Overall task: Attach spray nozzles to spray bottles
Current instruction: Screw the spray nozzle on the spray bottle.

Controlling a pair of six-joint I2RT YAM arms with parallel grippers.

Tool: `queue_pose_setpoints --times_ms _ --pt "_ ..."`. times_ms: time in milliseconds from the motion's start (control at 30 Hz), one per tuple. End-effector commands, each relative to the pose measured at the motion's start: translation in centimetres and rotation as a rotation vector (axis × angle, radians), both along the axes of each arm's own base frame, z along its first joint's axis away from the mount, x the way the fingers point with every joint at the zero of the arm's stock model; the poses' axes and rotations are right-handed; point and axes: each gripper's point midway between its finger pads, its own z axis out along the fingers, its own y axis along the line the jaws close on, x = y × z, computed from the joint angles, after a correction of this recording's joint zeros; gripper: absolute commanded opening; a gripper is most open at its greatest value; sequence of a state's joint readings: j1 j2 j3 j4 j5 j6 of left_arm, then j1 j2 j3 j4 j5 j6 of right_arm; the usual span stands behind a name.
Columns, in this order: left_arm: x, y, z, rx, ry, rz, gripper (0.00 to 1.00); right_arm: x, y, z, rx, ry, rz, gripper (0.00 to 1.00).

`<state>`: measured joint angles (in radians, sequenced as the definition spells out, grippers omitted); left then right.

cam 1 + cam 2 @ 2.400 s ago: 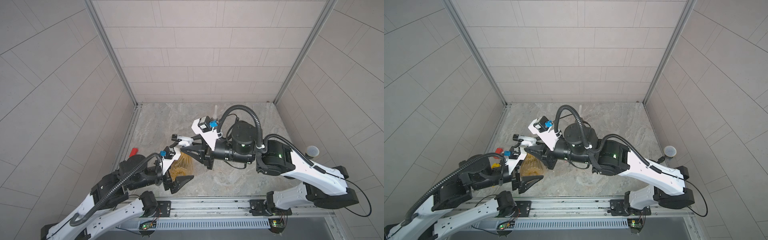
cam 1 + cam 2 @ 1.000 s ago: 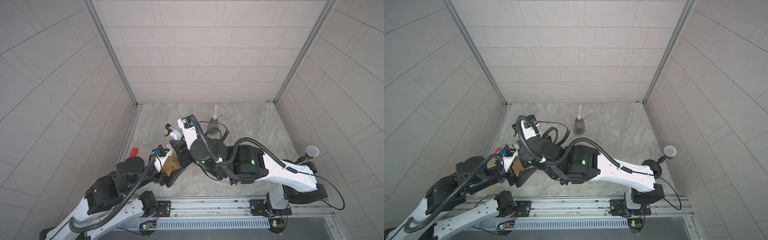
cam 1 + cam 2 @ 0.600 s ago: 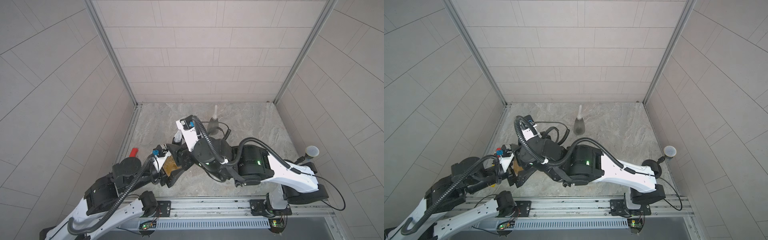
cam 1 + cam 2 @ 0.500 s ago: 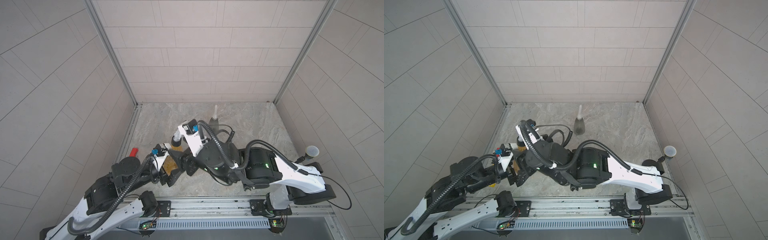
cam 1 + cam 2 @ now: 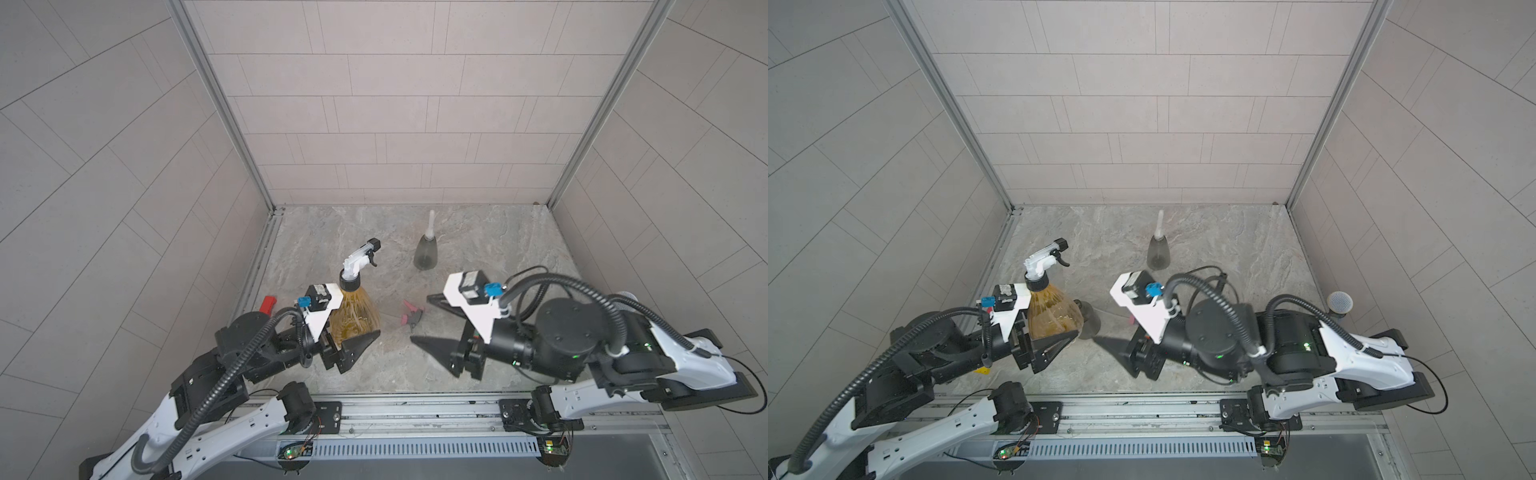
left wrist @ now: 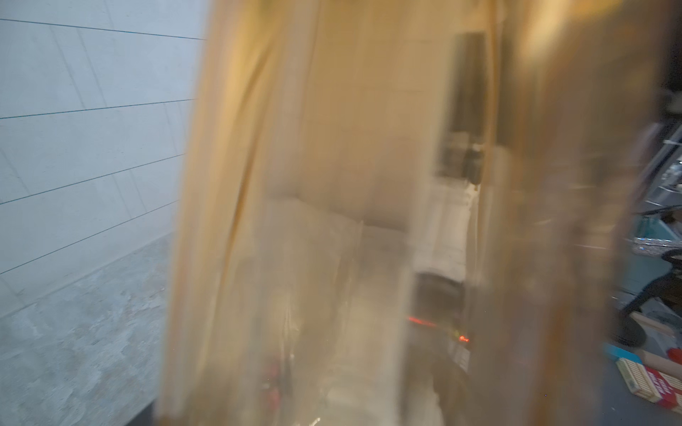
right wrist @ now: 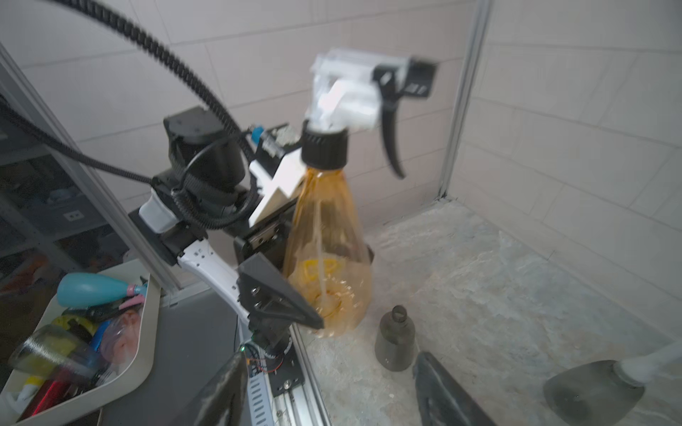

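Observation:
My left gripper [image 5: 353,332] is shut on the orange-amber spray bottle [image 5: 355,313], holding it upright near the table's left front. A black-and-white spray nozzle [image 5: 359,259] sits on its neck, also plain in the right wrist view [image 7: 354,96]. The amber bottle [image 6: 369,184] fills the blurred left wrist view. My right gripper [image 5: 422,319] hangs open and empty to the right of it. A pink-and-grey nozzle [image 5: 409,316] lies on the table near its tips. A grey bottle [image 7: 395,345] stands with a bare neck. Another grey bottle [image 5: 424,253] stands at the back with a white piece in its neck.
A red block [image 5: 268,303] lies at the table's left edge. A metal rail [image 5: 415,407] runs along the front. Tiled walls close in the table on three sides. Outside the enclosure, a beige tray [image 7: 140,332] holds several other bottles.
My right arm has pulled back to the right, away from the amber bottle, and its gripper has opened. The black-and-white nozzle stays on the bottle, which my left gripper still holds.

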<state>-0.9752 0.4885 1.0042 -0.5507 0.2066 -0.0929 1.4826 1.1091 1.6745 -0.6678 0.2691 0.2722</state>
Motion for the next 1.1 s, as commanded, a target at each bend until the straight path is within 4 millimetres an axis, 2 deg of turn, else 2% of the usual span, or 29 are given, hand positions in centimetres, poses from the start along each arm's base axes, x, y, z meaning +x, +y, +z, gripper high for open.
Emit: queue_pose_setpoints --times_ms 0,67,133,200,367,600,800,900,1067 --pt "-2.6 -1.0 1.3 -0.089 -0.012 -0.158 0.00 3.0 -1.0 0.5 0.013 -0.007 -0.024 0.70" --pt "-3.9 -1.3 1.7 -0.125 -0.011 -0.237 0.00 4.7 -0.7 0.6 0.044 0.023 0.014 0.69" --pt "-4.6 -1.6 1.7 -0.132 0.001 -0.283 0.00 5.3 0.1 1.1 0.053 0.019 0.061 0.67" --pt "-5.0 -2.1 1.4 -0.121 0.019 -0.316 0.00 5.0 1.2 1.6 0.041 -0.006 0.120 0.65" --pt "-5.3 -2.7 0.9 -0.100 0.047 -0.357 0.00 4.9 3.6 1.2 -0.006 0.001 0.193 0.62" --pt "-5.0 -3.0 0.2 -0.076 0.058 -0.352 0.00 4.6 4.3 1.7 0.004 -0.018 0.218 0.59" --pt "-3.1 -2.7 -0.3 -0.055 0.051 -0.241 0.00 1.4 4.3 2.0 -0.061 -0.110 0.256 0.58" --pt "-2.3 -2.5 -0.4 -0.047 0.042 -0.192 0.00 -0.5 4.4 1.0 -0.104 -0.148 0.265 0.57" --pt "-2.2 -2.8 -0.2 -0.043 0.038 -0.200 0.00 -4.9 4.8 -1.3 -0.162 -0.164 0.368 0.58"
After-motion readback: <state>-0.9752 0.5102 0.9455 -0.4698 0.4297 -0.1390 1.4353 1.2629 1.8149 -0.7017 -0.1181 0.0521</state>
